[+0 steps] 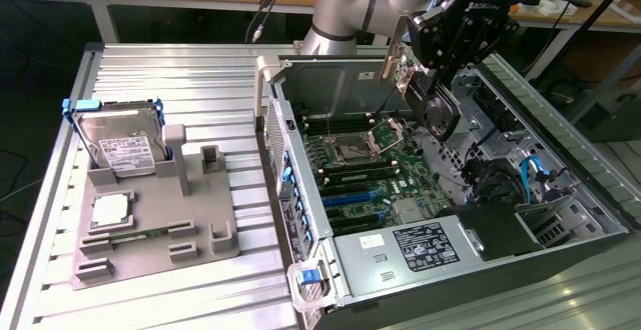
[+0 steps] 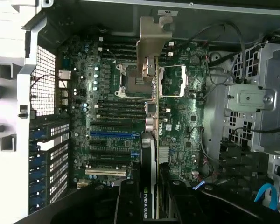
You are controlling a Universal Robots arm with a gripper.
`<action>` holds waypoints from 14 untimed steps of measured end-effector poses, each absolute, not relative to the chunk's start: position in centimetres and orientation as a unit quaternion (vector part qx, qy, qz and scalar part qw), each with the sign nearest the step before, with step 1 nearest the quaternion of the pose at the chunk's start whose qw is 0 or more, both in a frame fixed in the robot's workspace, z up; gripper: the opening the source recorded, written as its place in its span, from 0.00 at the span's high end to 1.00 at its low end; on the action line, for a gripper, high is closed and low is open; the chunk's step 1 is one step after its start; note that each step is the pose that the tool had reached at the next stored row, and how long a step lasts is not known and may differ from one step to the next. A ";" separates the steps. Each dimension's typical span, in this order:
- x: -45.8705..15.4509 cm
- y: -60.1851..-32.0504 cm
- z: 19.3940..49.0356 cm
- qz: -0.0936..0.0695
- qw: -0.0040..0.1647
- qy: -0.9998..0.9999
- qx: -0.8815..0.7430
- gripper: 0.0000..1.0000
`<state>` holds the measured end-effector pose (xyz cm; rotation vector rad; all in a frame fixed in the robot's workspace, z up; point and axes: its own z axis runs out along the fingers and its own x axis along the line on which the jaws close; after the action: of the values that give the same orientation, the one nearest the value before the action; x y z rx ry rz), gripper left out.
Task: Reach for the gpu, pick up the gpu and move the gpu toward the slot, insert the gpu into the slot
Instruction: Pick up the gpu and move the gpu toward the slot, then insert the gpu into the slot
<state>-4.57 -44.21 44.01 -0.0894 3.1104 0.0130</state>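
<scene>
We find the gripper [image 1: 437, 79] clenched on the gpu [image 1: 442, 116], held edge-down, presumably for seating, above the motherboard's [image 1: 401, 187] far end inside the case [image 1: 331, 82], well clear of and crosswise to the blue slot [image 2: 113, 134].

The computer case [image 1: 269, 112] lies open on top, leaving free room above the motherboard [image 1: 401, 172], and the blue slot [image 1: 346, 193] sits uncovered. The graphics card [image 1: 442, 116] clamped in the gripper [image 1: 433, 82] hangs over the board's far part, hemmed on the exterior view's right by the drive cage [image 1: 498, 111] and loose cables [image 1: 531, 174]. The power supply [image 1: 410, 246] blocks the near end.
</scene>
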 end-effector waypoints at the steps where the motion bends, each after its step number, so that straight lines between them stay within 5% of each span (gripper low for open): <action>1: -4.6 -44.2 44.0 0.004 0.015 0.999 -0.029 0.73; 14: -4.6 -44.2 43.5 0.005 0.015 0.997 -0.074 0.73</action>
<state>-4.56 -44.21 43.53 -0.2308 3.1035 0.0152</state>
